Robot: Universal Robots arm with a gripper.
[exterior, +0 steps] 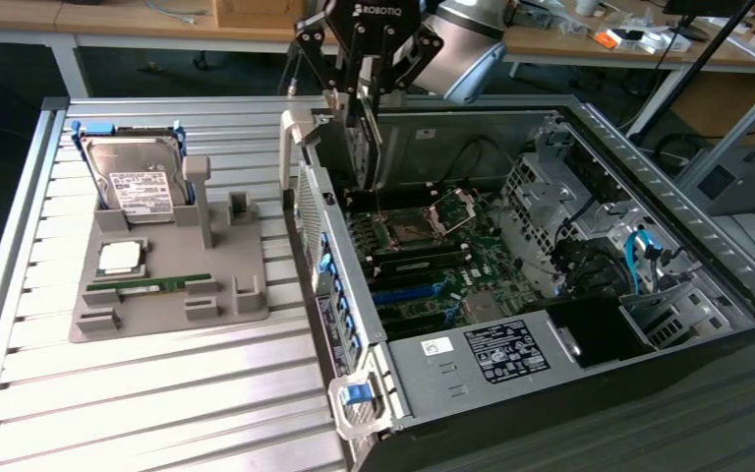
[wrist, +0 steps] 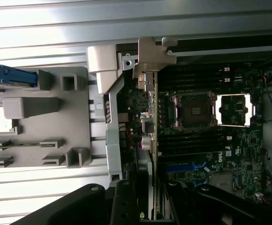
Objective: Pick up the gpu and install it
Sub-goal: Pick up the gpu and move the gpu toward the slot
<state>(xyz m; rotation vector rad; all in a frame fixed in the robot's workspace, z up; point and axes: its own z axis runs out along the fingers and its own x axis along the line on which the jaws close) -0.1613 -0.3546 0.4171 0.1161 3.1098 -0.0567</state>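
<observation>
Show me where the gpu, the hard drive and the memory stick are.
gpu (exterior: 369, 147), exterior view, middle of the upright card's edge
hard drive (exterior: 139, 192), exterior view, its white label
memory stick (exterior: 152, 283), exterior view, middle of green strip

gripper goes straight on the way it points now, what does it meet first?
Likely the motherboard: the gpu held in the gripper hangs edge-down over it, beside the CPU socket. Depth unclear.

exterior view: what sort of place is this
Likely a robotics lab set up for PC assembly: an open computer case on a slatted aluminium table, a grey fixture holding a hard drive, and a gripper holding the gpu.
</observation>
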